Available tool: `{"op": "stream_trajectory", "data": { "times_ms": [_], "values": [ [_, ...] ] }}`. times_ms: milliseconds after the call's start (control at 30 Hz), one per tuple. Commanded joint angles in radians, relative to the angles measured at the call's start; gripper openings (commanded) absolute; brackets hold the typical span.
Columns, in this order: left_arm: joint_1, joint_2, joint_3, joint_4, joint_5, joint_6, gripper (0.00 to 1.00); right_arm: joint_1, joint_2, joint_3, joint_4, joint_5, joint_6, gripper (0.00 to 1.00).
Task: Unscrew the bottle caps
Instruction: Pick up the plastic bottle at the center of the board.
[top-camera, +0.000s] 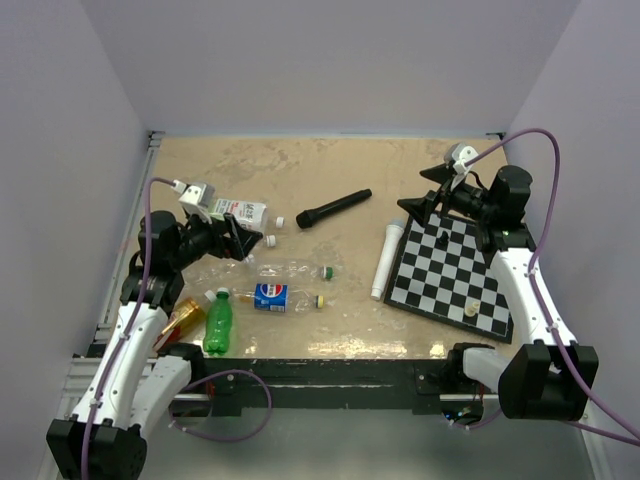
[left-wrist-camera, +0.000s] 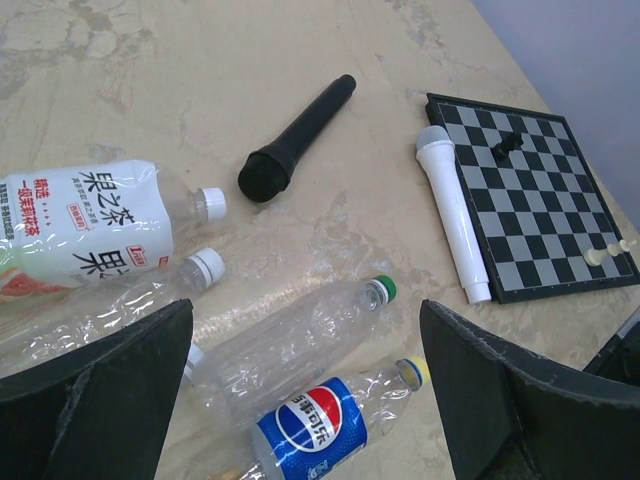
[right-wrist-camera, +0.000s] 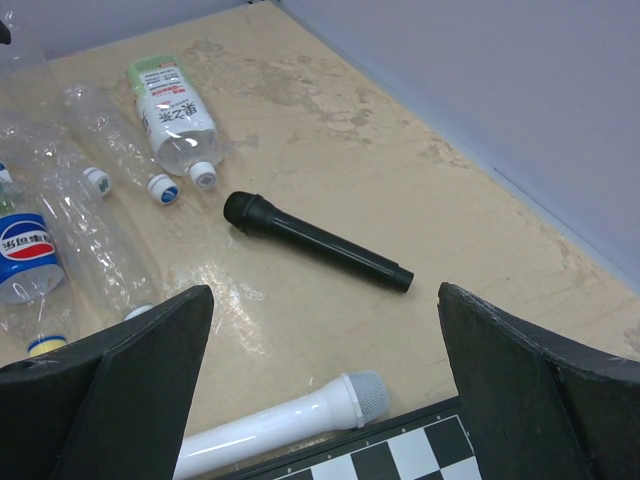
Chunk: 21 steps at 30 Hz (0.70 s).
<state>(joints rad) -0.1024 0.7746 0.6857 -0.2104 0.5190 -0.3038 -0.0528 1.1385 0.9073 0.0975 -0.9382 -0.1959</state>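
**Table layout.** Bottles lie on their sides on the left half of the table (top-camera: 330, 165): a white-labelled bottle (left-wrist-camera: 85, 225), crinkled clear bottles (left-wrist-camera: 300, 340), a Pepsi bottle (left-wrist-camera: 310, 425) and, nearest the arm bases, a green bottle (top-camera: 218, 325). The bottle caps (left-wrist-camera: 382, 290) in view sit on their necks. A black microphone (top-camera: 333, 209) and a white microphone (top-camera: 387, 260) lie between the bottles and the chessboard (top-camera: 455, 270).

**Arms.** The left gripper (top-camera: 232, 240) hangs over the clear bottles, jaws wide apart and holding nothing. The right gripper (top-camera: 425, 197) hangs by the board's far corner, likewise spread and empty.

**Open room.** Bare tabletop runs to the far wall.
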Motion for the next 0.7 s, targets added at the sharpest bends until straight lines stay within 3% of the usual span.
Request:
{"op": "stream_trajectory", "data": {
  "times_ms": [0, 667],
  "values": [
    [-0.02, 0.012, 0.054, -0.014, 0.018, 0.005, 1.0, -0.002, -0.003, 0.012, 0.008, -0.03, -0.014, 0.98],
    [-0.134, 0.087, 0.144, -0.145, -0.108, 0.075, 1.0, -0.002, -0.002, 0.012, 0.007, -0.031, -0.017, 0.98]
  ]
}}
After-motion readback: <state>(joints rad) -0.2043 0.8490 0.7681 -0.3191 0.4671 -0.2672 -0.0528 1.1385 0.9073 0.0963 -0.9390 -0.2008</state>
